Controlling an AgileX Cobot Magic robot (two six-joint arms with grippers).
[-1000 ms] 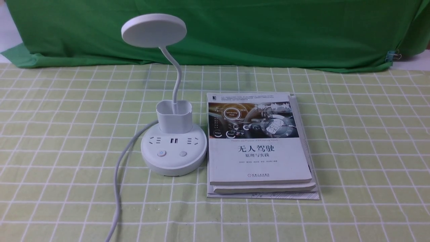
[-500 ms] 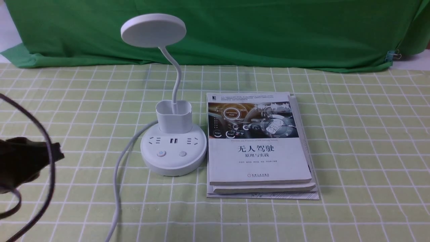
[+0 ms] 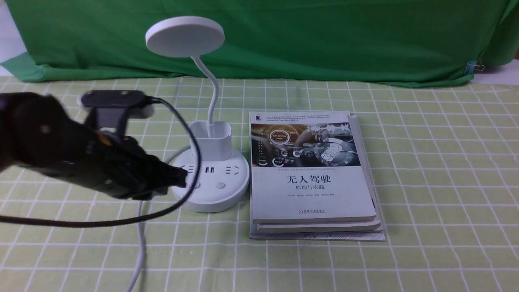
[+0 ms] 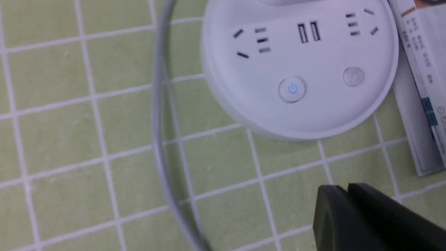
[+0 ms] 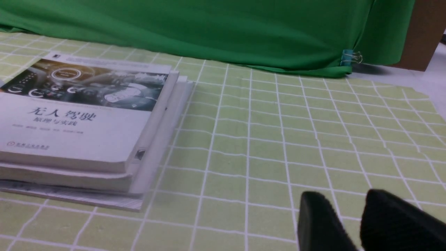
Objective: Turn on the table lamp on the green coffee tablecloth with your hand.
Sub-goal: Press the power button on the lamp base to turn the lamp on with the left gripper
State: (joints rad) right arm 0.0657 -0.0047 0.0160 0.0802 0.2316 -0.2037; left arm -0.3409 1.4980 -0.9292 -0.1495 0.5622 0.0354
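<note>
White plastic table lamp (image 3: 184, 37), round base beside the stacked paper books (image 3: 312, 190), on the pale yellow-green gridded tablecloth (image 3: 438, 202); disc head unlit. Black left gripper (image 3: 180, 178): fingers together, nothing held, near the base's buttons. Black right gripper (image 5: 343, 216): fingers slightly parted, empty. Risks: an off-centre press could miss the button or shove the light base; the looped black cable (image 3: 197, 162) could snag the thin neck.

Green backdrop cloth (image 3: 275, 40), loosely creased
</note>
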